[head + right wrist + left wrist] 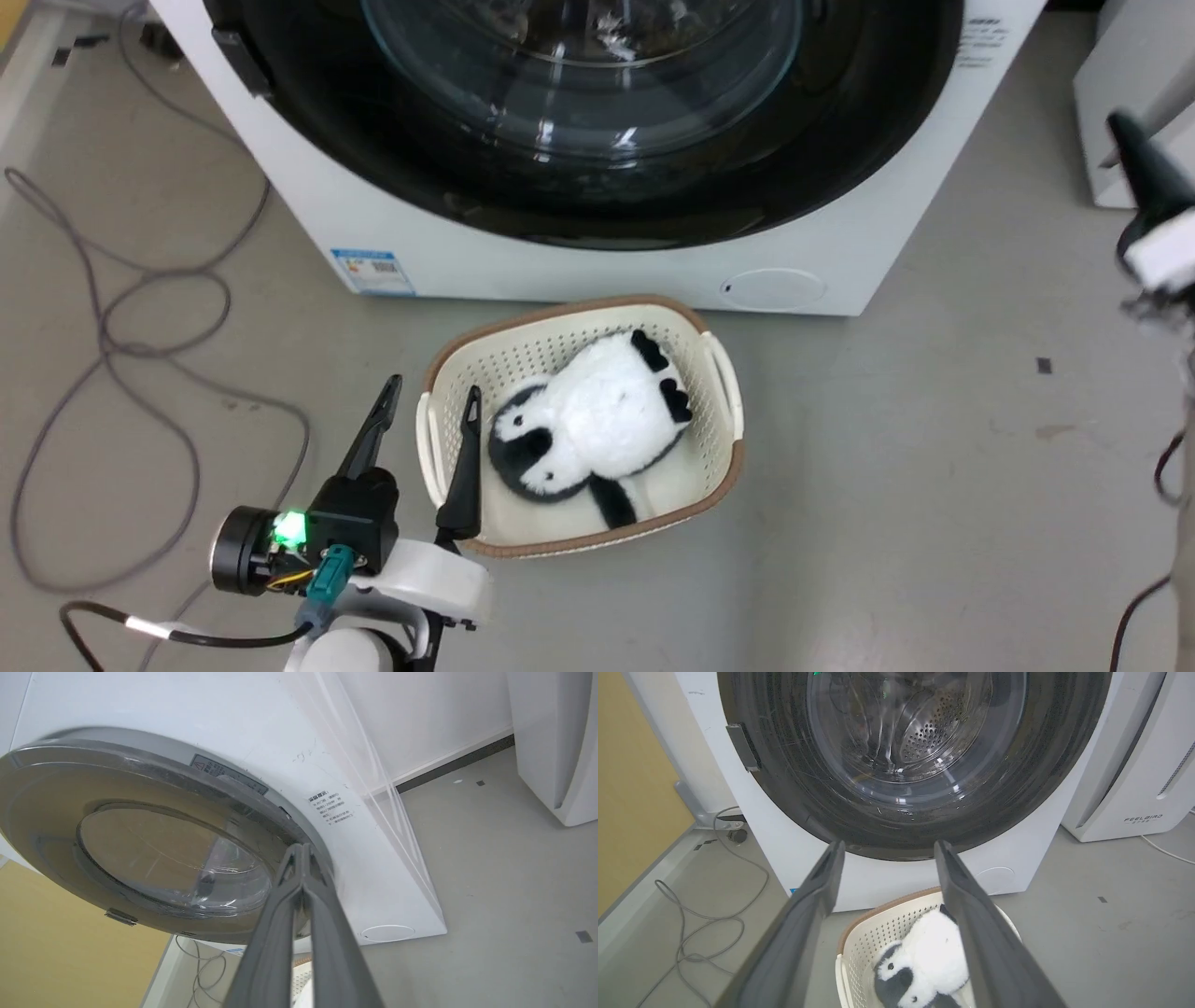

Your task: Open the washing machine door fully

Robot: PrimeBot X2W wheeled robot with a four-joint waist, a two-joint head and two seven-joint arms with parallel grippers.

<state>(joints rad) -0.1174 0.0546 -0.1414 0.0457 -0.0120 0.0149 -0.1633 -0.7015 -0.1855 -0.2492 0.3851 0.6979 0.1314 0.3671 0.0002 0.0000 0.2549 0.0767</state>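
Head view shows the washing machine door [579,103] lying flush in the white front of the machine, its black ring and glass bowl facing the robot, so I judge the task not yet begun: the whole swing is left to do.

The right gripper [302,847] has its 2 fingers pressed together with nothing between them. In the right wrist view their tips lie over the door's right rim; whether they touch it I cannot tell. The left gripper [434,386] stands spread wide and empty, low at the left, one finger over the left rim of the basket [721,373], far from the door.

Room looks tight below and fair to the sides. The basket, with a plush penguin [597,420] in it, sits on the floor just in front of the machine, under the door's lower edge. A grey tab [743,746] marks the door's left rim. Loose cables [140,308] trail over the floor at the left, and a second white appliance [1134,765] stands close at the right, which may crowd the right arm as it works.
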